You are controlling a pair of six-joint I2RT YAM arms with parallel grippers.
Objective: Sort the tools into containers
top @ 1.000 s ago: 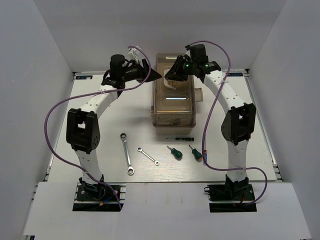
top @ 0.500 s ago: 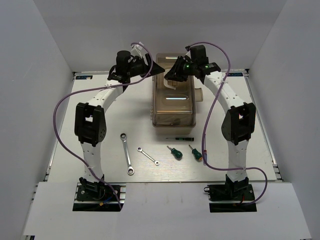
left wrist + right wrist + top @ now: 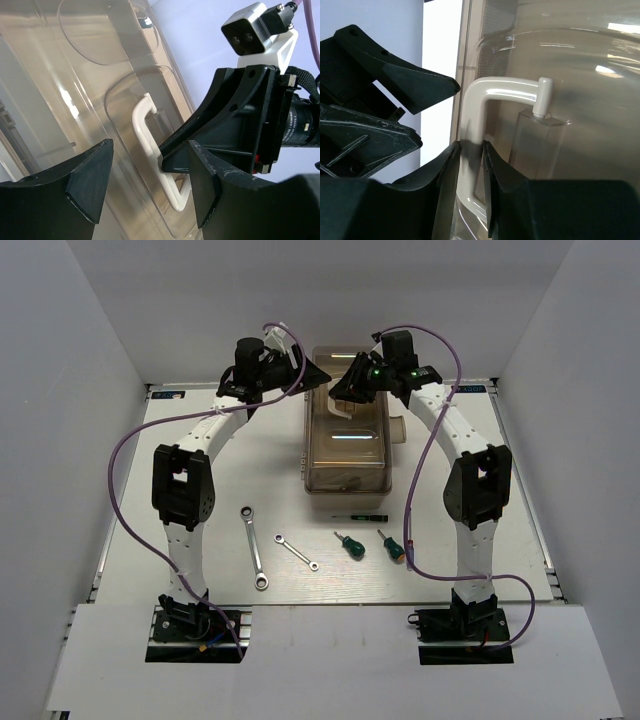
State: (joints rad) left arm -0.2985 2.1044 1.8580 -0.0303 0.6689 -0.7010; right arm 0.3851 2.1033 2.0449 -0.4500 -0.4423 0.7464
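Note:
The toolbox (image 3: 345,445), with a translucent brownish lid and a pale handle (image 3: 505,85), stands at the back centre. My right gripper (image 3: 471,150) is shut on the handle's left leg, over the lid (image 3: 345,400). From the left, my left gripper (image 3: 318,378) stands open at the lid's edge, its fingers (image 3: 90,175) apart and empty, facing the handle (image 3: 145,130). In front of the box lie a long wrench (image 3: 254,547), a short wrench (image 3: 297,551), two green-handled screwdrivers (image 3: 349,544) (image 3: 390,545) and a slim dark tool (image 3: 358,516).
White walls enclose the table (image 3: 200,490) on the left, right and back. Purple cables (image 3: 115,480) loop out from both arms. The right arm's cable (image 3: 410,530) hangs close to the right-hand green screwdriver.
The left arm has swung right and back, bringing its open gripper up to the toolbox lid's left edge. The right gripper has stayed shut on the handle. The tools have not moved.

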